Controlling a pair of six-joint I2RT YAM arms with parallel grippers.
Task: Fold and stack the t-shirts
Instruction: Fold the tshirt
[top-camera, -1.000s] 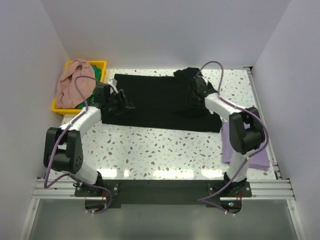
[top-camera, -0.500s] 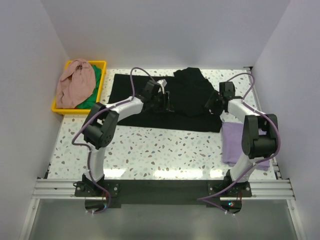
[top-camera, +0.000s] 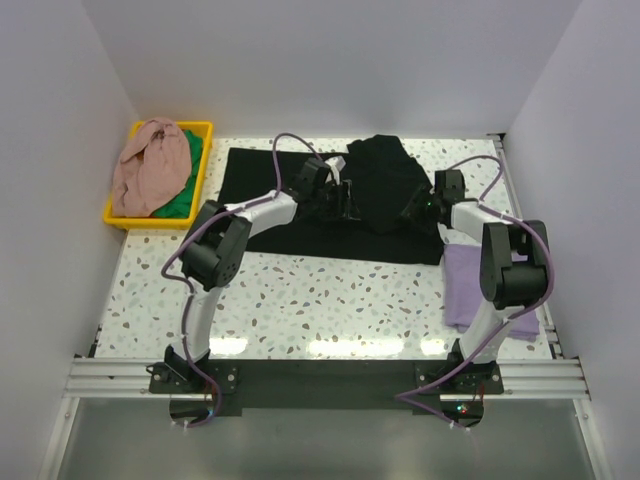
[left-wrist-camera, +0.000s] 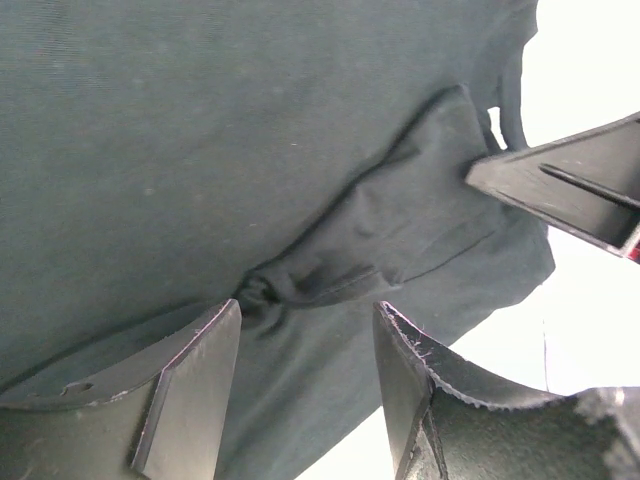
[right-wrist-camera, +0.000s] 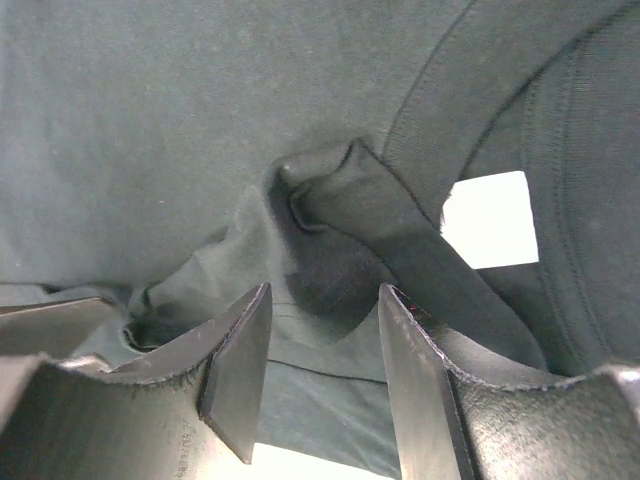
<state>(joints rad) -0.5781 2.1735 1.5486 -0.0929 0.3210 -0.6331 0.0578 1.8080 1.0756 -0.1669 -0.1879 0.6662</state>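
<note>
Top external shows us the black shirt (top-camera: 262, 178) spread flat along the far side of the table (top-camera: 330, 290), with one side already thrown over into a dark hump right of centre. The left gripper (top-camera: 340, 198) sits mid-shirt at the edge of that hump and the right gripper (top-camera: 422, 208) is low on its other flank. On the left wrist view the fingers stand spread, with a small pucker of jersey gathered just at the inner tip, and nothing is clamped. It's the same story on the right wrist, where the jaws are apart and straddle a soft ridge beside what looks like the ribbed neckband, with white table peeping through the opening. We judge this to be the fold of the body. To do it well, we'd want both pinches taken on a double layer near the edge, not on that loose wrinkle, then lifted together and carried level so the crease runs straight. It's thin, limp, matte knit that slumps and drags, so a one-sided pull is likely to skew it. The folded purple shirt (top-camera: 462, 290) waits by the right arm, smooth and square, the likely base of the stack. At far left the yellow bin (top-camera: 205, 128) holds a crumpled pink cloth (top-camera: 150, 165) over a green cloth (top-camera: 182, 202).
</note>
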